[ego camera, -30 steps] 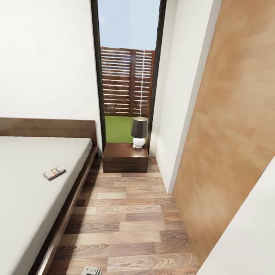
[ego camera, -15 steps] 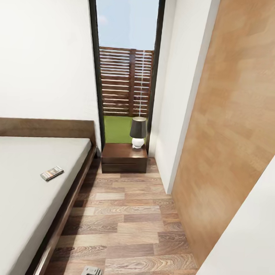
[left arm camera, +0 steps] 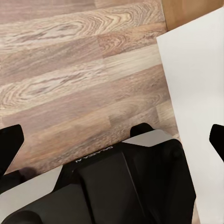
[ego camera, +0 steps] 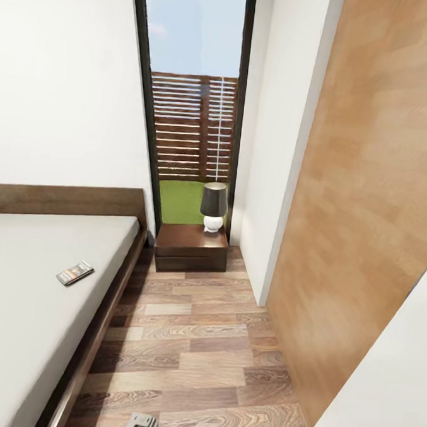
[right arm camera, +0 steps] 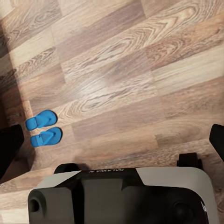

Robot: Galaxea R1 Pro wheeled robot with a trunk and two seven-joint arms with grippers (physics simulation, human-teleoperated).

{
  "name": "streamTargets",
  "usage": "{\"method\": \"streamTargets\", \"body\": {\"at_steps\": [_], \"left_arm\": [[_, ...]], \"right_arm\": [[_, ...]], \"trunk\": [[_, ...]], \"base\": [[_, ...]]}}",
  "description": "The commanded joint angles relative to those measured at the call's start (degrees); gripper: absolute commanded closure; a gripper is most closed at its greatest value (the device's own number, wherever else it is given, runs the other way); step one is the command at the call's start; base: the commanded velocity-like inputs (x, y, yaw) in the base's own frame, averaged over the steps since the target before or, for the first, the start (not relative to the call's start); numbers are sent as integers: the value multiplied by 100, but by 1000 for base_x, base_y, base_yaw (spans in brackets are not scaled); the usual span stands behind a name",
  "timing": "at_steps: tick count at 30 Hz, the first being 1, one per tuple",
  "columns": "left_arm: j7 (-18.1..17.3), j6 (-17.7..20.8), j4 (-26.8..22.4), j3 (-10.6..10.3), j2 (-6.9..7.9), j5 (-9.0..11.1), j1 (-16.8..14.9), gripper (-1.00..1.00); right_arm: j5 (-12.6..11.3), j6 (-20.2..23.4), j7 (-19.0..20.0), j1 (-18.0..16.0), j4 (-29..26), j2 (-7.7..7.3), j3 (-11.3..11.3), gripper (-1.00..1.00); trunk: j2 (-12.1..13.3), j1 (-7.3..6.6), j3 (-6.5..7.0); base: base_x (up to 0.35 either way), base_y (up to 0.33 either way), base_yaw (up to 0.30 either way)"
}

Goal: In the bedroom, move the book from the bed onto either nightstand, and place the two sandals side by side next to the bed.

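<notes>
Book point(ego camera: 74, 272) on bed point(ego camera: 24, 315) — sandals point(right arm camera: 43, 127) paired.

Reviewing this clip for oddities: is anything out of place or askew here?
Only the book lies askew on the bed, not yet on the nightstand. The two sandals lie neatly side by side on the floor.

The book point(ego camera: 74, 272) lies on the bed point(ego camera: 23, 328). A lamp point(ego camera: 214, 206) stands on the nightstand point(ego camera: 191, 247). Two sandals point(right arm camera: 43, 128) lie side by side on the floor point(ego camera: 193, 345).

The book point(ego camera: 74, 272) lies on the bed point(ego camera: 37, 304) at the left. Beyond the bed's right corner the nightstand point(ego camera: 191, 247) stands before the window point(ego camera: 192, 98), a lamp point(ego camera: 214, 206) on it. The two sandals point(right arm camera: 43, 128) lie side by side on the floor point(ego camera: 193, 345).
</notes>
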Motion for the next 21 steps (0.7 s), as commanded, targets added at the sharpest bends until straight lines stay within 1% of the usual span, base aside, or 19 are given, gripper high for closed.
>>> {"method": "streamTargets", "body": {"at_steps": [1,7,10,17,21], "left_arm": [[-21,48,-10,-34,2,44,-3,-100],[-22,48,-10,-32,2,43,-3,-100],[-22,48,-10,-32,2,43,-3,-100],[-22,46,-10,-35,2,42,-3,-100],[-22,45,-10,-39,2,42,-3,-100]], "right_arm": [[-62,-2,34,-11,20,1,46,-100],[-60,-2,34,-11,15,0,46,-100],[-58,-2,34,-11,15,1,46,-100],[-61,-2,31,-11,17,1,46,-100],[-60,-2,30,-11,15,2,46,-100]], "trunk": [[-11,6,-12],[-11,6,-12],[-11,6,-12],[-11,6,-12],[-11,6,-12]], "base": [[298,-2,0],[285,-1,0],[108,0,0],[34,0,0],[141,-61,0]]}}
